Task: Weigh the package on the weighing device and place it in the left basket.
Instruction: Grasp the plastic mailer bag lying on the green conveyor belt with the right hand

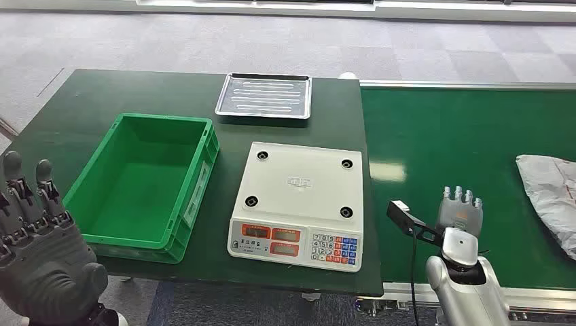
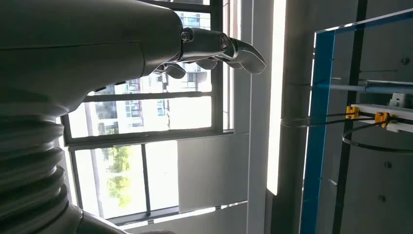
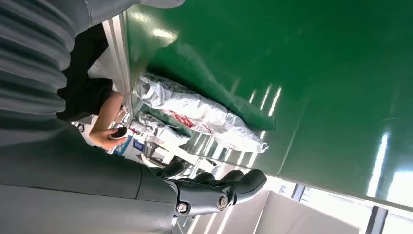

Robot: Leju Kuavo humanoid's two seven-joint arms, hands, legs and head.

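Right of right hand (image 1: 460, 207), package (image 1: 549, 199), apart

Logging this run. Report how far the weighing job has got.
Done: nothing yet. The scale platform is bare and the green basket holds nothing. In hand: neither hand holds anything; the right hand hovers over the conveyor belt, apart from the silver package; the left hand is raised. Left: pick up, weigh, place in basket.
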